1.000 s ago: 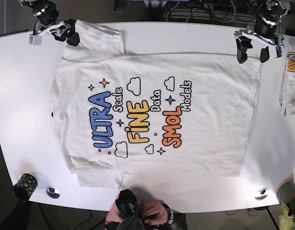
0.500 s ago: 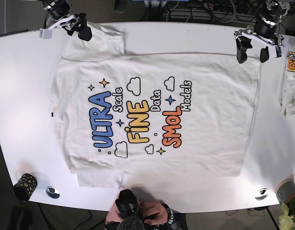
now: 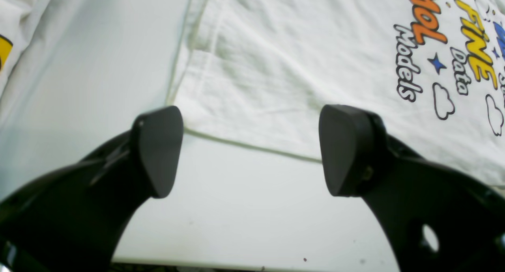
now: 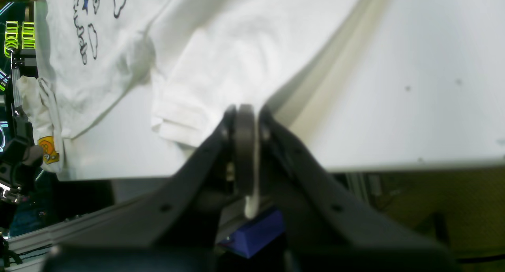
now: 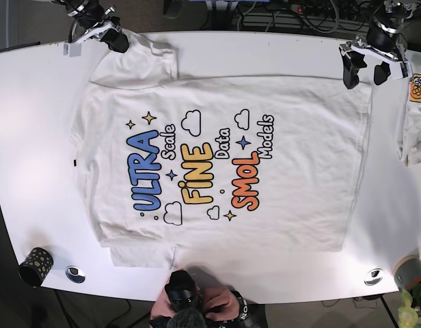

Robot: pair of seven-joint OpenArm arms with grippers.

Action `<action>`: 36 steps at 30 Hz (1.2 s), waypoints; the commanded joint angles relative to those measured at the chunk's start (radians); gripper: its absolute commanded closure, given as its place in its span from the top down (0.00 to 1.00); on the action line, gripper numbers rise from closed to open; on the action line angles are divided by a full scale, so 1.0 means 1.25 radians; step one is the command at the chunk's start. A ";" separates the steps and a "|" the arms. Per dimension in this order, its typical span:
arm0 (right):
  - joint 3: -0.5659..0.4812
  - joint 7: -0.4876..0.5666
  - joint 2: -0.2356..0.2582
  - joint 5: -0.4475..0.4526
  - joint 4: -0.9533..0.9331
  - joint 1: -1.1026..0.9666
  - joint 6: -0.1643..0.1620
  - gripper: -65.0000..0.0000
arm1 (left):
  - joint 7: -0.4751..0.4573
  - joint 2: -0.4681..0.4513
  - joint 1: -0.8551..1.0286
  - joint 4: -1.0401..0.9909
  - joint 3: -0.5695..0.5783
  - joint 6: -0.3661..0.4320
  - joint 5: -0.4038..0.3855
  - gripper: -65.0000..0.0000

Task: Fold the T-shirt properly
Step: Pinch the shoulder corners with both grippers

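White T-shirt (image 5: 224, 164) lies flat, print up, across the middle of the white counter (image 5: 33, 137); its "ULTRA Scale FINE Data SMOL Models" print (image 5: 200, 167) sits at centre. Collar side toward 9 o'clock, hem toward 3 o'clock in the base view.

Right hand (image 5: 118, 41) at 11 o'clock of the base view, clenched on the upper sleeve (image 5: 145, 58). The right wrist view shows the jaws pressed together with white fabric pinched between them and the sleeve cloth (image 4: 205, 79) drawn taut up toward the grip. Compared with half a second ago, this hand has shifted slightly up and toward the counter's far edge, and the sleeve lies where it was; a second ago it sat lower and further toward 9 o'clock.

Left hand (image 5: 368, 65) at 1 o'clock, released: fingers (image 3: 158, 149) spread wide, nothing between them. The left wrist view shows them over bare counter just beside the shirt's hem corner (image 3: 185, 118), apart from the cloth. It sits about as high as in the earlier frames.

A second white garment (image 5: 414, 130) with an orange patch lies at the 3 o'clock edge. A dark speckled cup (image 5: 35, 265) stands at 7 o'clock. A person's hands holding a camera (image 5: 186, 301) show at 6 o'clock.
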 commanded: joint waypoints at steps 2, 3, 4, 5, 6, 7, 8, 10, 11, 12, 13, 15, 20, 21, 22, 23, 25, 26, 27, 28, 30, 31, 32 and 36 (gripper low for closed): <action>0.005 0.009 0.010 0.012 0.009 -0.006 0.007 0.00 | -0.017 -0.008 0.006 0.001 -0.005 -0.005 -0.015 0.78; 0.005 0.009 0.010 0.012 0.009 -0.006 0.007 0.00 | -0.017 -0.008 0.002 -0.005 -0.005 -0.005 -0.015 0.78; 0.005 0.009 0.010 0.012 0.010 -0.006 0.007 0.00 | -0.017 -0.008 -0.004 -0.007 -0.006 -0.005 -0.015 0.78; 0.005 0.009 0.010 0.012 0.010 -0.007 0.007 0.00 | -0.017 -0.008 -0.010 -0.011 -0.007 -0.005 -0.015 0.78; 0.005 0.009 0.010 0.012 0.010 -0.008 0.007 0.00 | -0.017 -0.006 -0.014 -0.018 -0.013 -0.005 -0.015 0.78; 0.005 0.009 0.010 0.012 0.010 -0.009 0.009 0.00 | -0.017 -0.005 -0.016 -0.022 -0.021 -0.005 -0.015 0.78; 0.005 0.009 0.010 0.012 0.012 -0.010 0.010 0.00 | -0.017 -0.002 -0.016 -0.024 -0.027 -0.005 -0.015 0.78; 0.005 0.009 0.010 0.012 0.014 -0.012 0.011 0.00 | -0.016 0.018 -0.030 -0.028 -0.042 -0.005 -0.015 0.78; 0.005 0.009 0.010 0.012 0.014 -0.012 0.011 0.00 | -0.007 0.021 -0.036 -0.028 -0.049 -0.005 -0.015 0.78; 0.005 0.009 0.010 0.012 0.014 -0.012 0.011 0.00 | 0.007 0.024 -0.041 -0.028 -0.056 -0.005 -0.015 0.78; 0.005 0.009 0.010 0.012 0.013 -0.013 0.011 0.00 | 0.034 0.026 -0.050 -0.029 -0.069 -0.005 -0.015 0.78; 0.005 0.009 0.010 0.012 0.013 -0.013 0.011 0.00 | 0.083 0.027 -0.071 -0.035 -0.086 -0.006 -0.015 0.78; 0.005 0.009 0.010 0.012 0.014 -0.012 0.011 0.00 | 0.187 0.029 -0.128 -0.078 -0.140 -0.006 -0.015 0.78; 0.005 0.009 0.010 0.012 0.014 -0.012 0.011 0.00 | 0.194 0.029 -0.133 -0.089 -0.148 -0.006 -0.015 0.78; 0.005 0.009 0.010 0.012 0.014 -0.012 0.011 0.00 | 0.202 0.029 -0.141 -0.105 -0.156 -0.006 -0.015 0.78; 0.005 0.009 0.010 0.012 0.014 -0.010 0.011 0.00 | 0.204 0.026 -0.150 -0.115 -0.158 -0.006 -0.013 0.78; 0.005 0.009 0.010 0.012 0.014 -0.010 0.011 0.00 | 0.204 0.021 -0.161 -0.132 -0.148 -0.006 -0.012 0.78; 0.005 0.009 0.010 0.012 0.014 -0.010 0.011 0.00 | 0.204 0.015 -0.163 -0.140 -0.141 -0.007 -0.012 0.78; 0.005 0.009 0.010 0.012 0.014 -0.010 0.011 0.00 | 0.204 0.007 -0.163 -0.143 -0.135 -0.014 -0.013 0.78; 0.005 0.009 0.010 0.012 0.014 -0.010 0.011 0.00 | 0.204 0.002 -0.166 -0.147 -0.126 -0.028 -0.013 0.78; 0.005 0.009 0.010 0.012 0.014 -0.010 0.011 0.00 | 0.204 -0.003 -0.168 -0.151 -0.113 -0.054 -0.012 0.78; 0.005 0.009 0.009 0.012 0.014 -0.010 0.011 0.00 | 0.204 -0.003 -0.168 -0.151 -0.110 -0.062 -0.011 0.78; 0.005 0.009 0.009 0.012 0.014 -0.010 0.011 0.00 | 0.204 -0.002 -0.168 -0.151 -0.105 -0.060 -0.011 0.78; 0.005 0.009 0.009 0.012 0.014 -0.008 0.011 0.00 | 0.204 -0.003 -0.189 -0.152 -0.078 -0.055 -0.011 0.78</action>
